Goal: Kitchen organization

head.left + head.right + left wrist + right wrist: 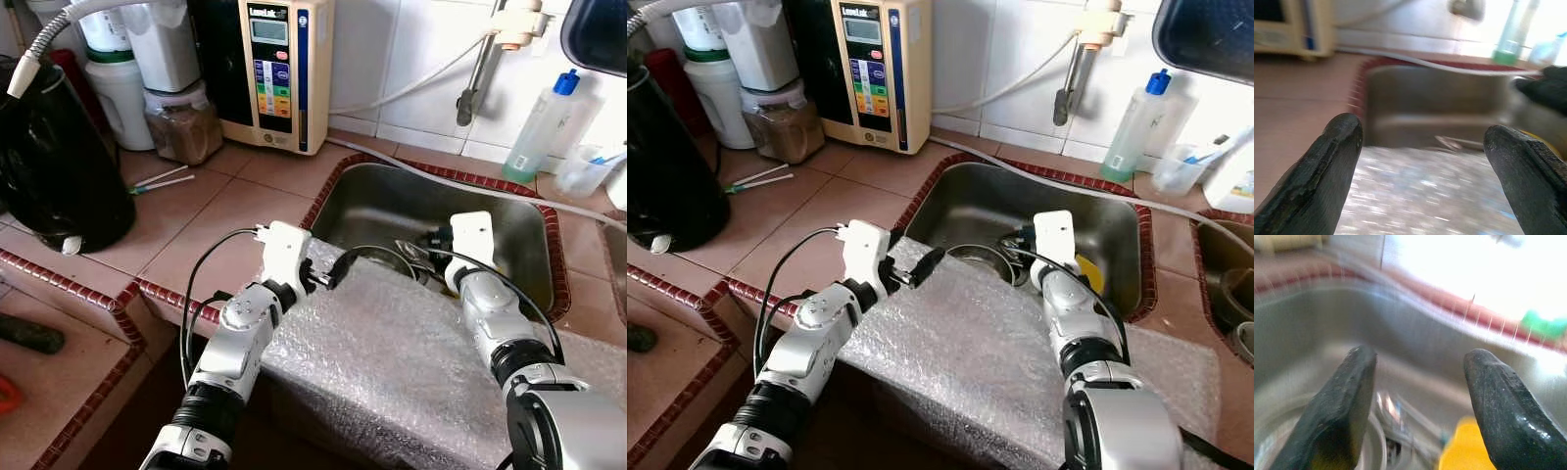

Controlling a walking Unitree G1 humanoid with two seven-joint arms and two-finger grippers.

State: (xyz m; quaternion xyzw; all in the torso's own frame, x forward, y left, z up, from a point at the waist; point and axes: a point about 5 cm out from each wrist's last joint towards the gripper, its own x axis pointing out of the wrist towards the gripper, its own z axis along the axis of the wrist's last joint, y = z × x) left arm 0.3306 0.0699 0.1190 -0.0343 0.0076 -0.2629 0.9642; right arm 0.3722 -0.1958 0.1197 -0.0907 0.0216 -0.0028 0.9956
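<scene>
Over the sink's (534, 245) front-left rim, above the bubble wrap (392, 343) draped across its front edge, the left gripper (333, 274) hangs with fingers spread and empty. Just beyond it a metal bowl (377, 257) lies in the basin. Further right, the right gripper (1418, 396) hovers parted above cutlery (1396, 413) and a yellow object (1464, 445).

The sink (509, 211) sits in the tiled surface (211, 220), with bubble wrap (392, 343) draped over its front edge. A water machine (274, 69) stands behind-left, jars (181, 122) further left, a kettle (59, 166) leftmost. A bottle (537, 127) stands behind-right.
</scene>
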